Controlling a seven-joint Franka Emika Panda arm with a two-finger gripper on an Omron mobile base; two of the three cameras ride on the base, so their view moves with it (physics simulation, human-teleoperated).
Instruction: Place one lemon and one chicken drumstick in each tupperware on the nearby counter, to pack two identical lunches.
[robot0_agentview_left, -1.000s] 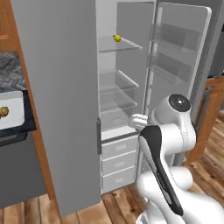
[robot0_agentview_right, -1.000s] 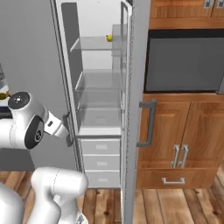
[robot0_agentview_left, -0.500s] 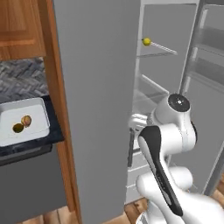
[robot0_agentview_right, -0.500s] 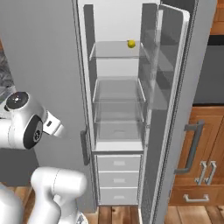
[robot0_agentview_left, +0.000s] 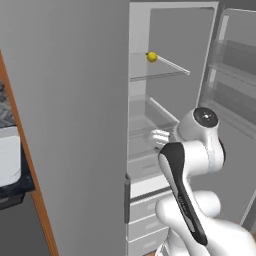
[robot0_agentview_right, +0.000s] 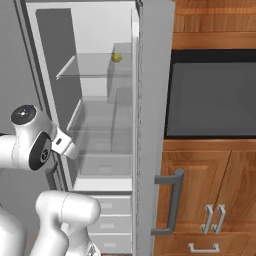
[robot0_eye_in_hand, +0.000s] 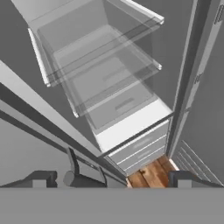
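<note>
The open fridge is standing before the robot, and a tupperware is resting on the desk left of the fridge. One lemon is sitting on the fridge's upper glass shelf, so packing seems unfinished. The end effector is pointing into the fridge, its fingers spread wide and empty, with open room ahead between the fridge's walls.

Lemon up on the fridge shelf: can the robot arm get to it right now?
Probably yes. The fridge door stands open and nothing blocks the lemon on its glass shelf, though the end effector sits well below it.

Lemon on upper fridge shelf
</note>
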